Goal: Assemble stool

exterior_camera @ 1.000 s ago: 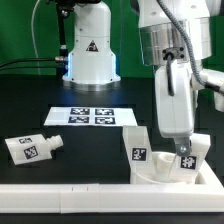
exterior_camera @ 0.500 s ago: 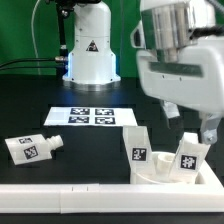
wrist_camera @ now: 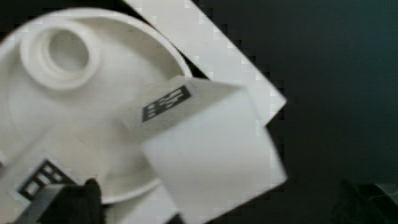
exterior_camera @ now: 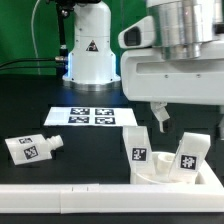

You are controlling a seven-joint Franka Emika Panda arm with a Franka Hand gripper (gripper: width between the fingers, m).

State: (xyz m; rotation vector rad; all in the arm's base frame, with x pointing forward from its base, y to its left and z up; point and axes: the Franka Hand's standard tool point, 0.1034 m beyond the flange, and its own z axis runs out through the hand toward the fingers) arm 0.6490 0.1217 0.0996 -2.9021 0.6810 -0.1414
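End effector (exterior_camera: 188,115) open, empty, hanging over the seat (exterior_camera: 160,175) at the exterior view's right.

Count: one seat; first upright leg (exterior_camera: 138,148) and second upright leg (exterior_camera: 188,155) standing in it; one loose leg (exterior_camera: 30,148) lying well apart on the tabletop (exterior_camera: 30,100).

Risk, as judged: the upright legs may sit loose, so brushing them while you travel to the loose leg could tip them.

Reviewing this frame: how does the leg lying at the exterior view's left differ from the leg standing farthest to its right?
The loose leg lies on its side on the black table; the rightmost leg stands roughly upright. The loose leg is apart from the seat; the rightmost leg sits on the seat, beside another standing leg. Both are stubby, white and carry a black-and-white tag.
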